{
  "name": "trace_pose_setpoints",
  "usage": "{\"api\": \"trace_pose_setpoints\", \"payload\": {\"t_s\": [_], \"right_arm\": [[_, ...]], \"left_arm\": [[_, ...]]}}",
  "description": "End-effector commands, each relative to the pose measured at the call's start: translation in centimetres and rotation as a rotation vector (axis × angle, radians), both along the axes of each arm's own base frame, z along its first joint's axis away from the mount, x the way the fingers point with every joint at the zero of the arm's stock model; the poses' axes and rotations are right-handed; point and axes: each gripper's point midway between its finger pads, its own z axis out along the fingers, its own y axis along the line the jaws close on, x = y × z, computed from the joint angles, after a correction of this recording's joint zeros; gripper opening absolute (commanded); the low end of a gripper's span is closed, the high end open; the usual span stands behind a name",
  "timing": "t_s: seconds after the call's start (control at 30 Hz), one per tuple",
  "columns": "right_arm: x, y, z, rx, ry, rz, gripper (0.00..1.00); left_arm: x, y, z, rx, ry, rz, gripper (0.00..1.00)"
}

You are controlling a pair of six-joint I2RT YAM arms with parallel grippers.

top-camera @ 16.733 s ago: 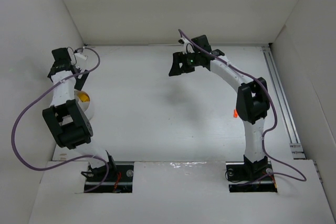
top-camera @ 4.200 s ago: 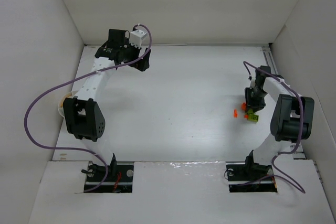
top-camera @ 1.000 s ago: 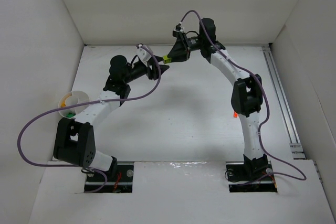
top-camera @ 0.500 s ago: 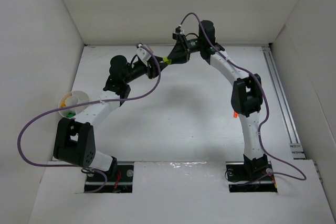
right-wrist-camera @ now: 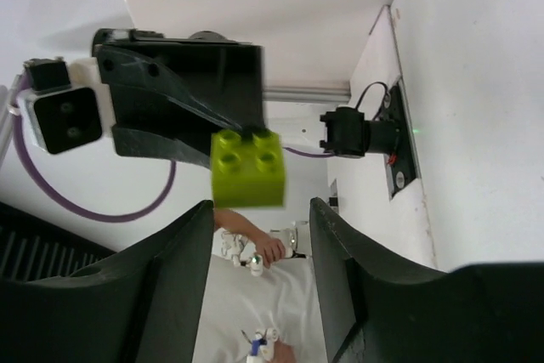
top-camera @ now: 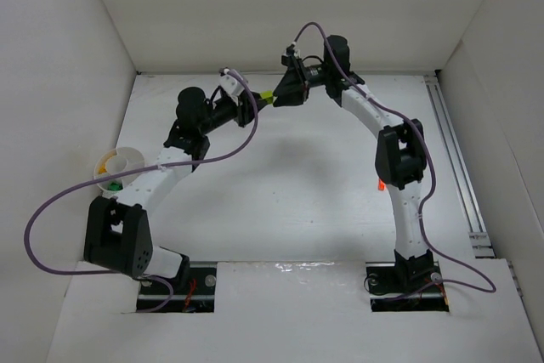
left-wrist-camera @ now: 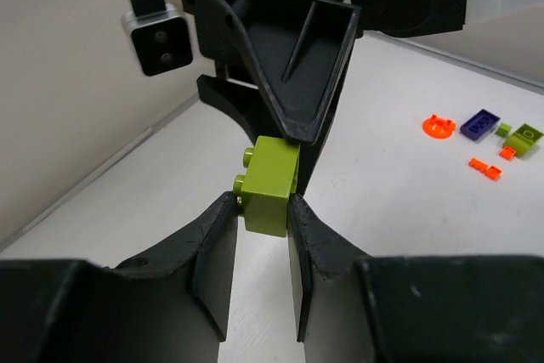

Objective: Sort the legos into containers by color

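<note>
1 lime lego [left-wrist-camera: 270, 184] in mid-air over the worktop [top-camera: 280, 184]
My left pincer [left-wrist-camera: 261, 204] is clamped on its 2 sides; my right pincer [right-wrist-camera: 261, 208] stands apart at its far end.

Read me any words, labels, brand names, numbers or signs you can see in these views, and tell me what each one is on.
No text can be read in any view.
Lime-green brick: studs look bare, and any embossing is too small to tell.
White camera housing: no legible marking.
Purple brick on the floor: plain.
</note>
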Motion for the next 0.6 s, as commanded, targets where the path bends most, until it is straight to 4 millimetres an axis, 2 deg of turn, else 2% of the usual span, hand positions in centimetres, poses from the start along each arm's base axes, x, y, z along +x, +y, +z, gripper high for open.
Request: {"api": "trace_pose_setpoints", "payload": {"t_s": [0.0, 0.03, 0.13, 0.17, 0.2, 0.23, 0.27, 0.3, 0.33, 0.37, 0.4, 0.43, 0.47, 0.5, 0.57], "right_arm": [[0.7, -2.6, 0.9, 0.022, -0.06, -0.044, 0.54], [1.3, -3.1, 1.1, 0.02, -0.061, -0.084, 0.54], [4.3, -5.7, 0.5, 0.002, -0.057, -0.269, 0.56], [5.3, -6.5, 0.2, -0.008, -0.056, -0.334, 0.58], [6.2, -7.4, -0.8, -0.053, -0.009, -0.403, 0.59], [9.1, -8.4, -0.4, -0.12, -0.056, -0.56, 0.59], [10.1, -9.2, -2.0, -0.229, -0.242, -0.613, 0.59], [9.4, -9.7, -3.3, -0.349, -0.215, -0.636, 0.59], [10.6, -10.3, -3.9, -0.434, -0.27, -0.718, 0.59], [10.7, -10.9, -3.7, -0.464, -0.293, -0.752, 0.59], [11.0, -11.4, -3.8, -0.489, -0.308, -0.781, 0.61], [11.5, -12.6, -4.3, -0.538, -0.309, -0.827, 0.61], [11.1, -13.0, -5.5, -0.574, -0.297, -0.832, 0.61], [10.7, -13.5, -4.8, -0.586, -0.345, -0.84, 0.61], [9.9, -14.1, -5.2, -0.624, -0.368, -0.843, 0.61]], "left_arm": [[-0.9, 1.7, 4.1, 0.004, -0.069, 0.07, 0.04], [-1.3, 2.5, 4.7, 0.005, -0.067, 0.094, 0.02], [-1.4, 4.5, 3.9, 0.071, 0.021, 0.163, 0.0], [-1.6, 6.0, 2.7, 0.11, 0.093, 0.205, 0.0], [-1.2, 7.0, 3.7, 0.116, 0.105, 0.252, 0.0], [-1.2, 7.9, 3.6, 0.137, 0.131, 0.282, 0.0], [-0.6, 9.2, 3.0, 0.156, 0.178, 0.33, 0.0], [-0.8, 10.8, 1.3, 0.213, 0.272, 0.397, 0.0], [-0.7, 11.6, 2.4, 0.219, 0.281, 0.432, 0.0], [-0.1, 13.2, 1.5, 0.24, 0.337, 0.477, 0.0], [-0.9, 14.3, 0.0, 0.277, 0.427, 0.503, 0.0], [-0.7, 15.5, 0.8, 0.285, 0.438, 0.549, 0.0], [-0.7, 16.5, 0.4, 0.297, 0.474, 0.576, 0.0], [-0.5, 18.3, -0.5, 0.304, 0.527, 0.617, 0.0], [-1.2, 20.4, -1.6, 0.319, 0.616, 0.659, 0.0]]}}
